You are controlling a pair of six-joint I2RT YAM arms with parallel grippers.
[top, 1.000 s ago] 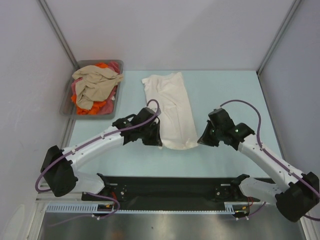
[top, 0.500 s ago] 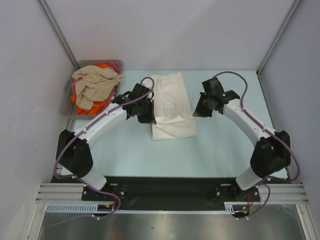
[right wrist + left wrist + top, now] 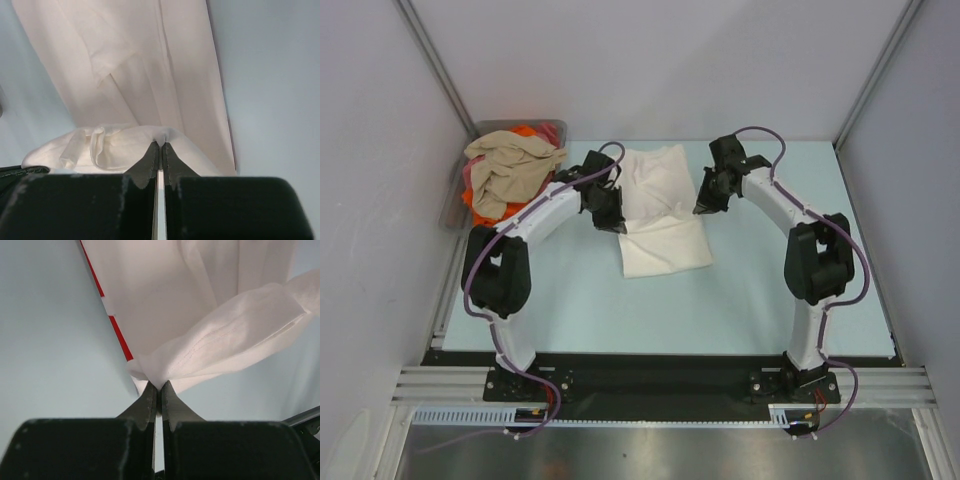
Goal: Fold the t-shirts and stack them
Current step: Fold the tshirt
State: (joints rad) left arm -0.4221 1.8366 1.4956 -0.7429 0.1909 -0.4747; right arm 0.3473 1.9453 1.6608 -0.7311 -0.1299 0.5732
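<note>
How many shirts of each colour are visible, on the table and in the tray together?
White shirt, on the table: 1
Beige shirt, in the tray: 1
Orange shirt, in the tray: 1
Pink shirt, in the tray: 1
Total: 4 visible

Pale blue table, white t-shirt, grey tray

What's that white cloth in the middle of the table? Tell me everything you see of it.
It's a white t-shirt of soft thin cloth, with stitched hems and a red stripe at one edge. It lies on the pale blue table, partly doubled over itself. The left gripper and right gripper each pinch an edge.
</note>
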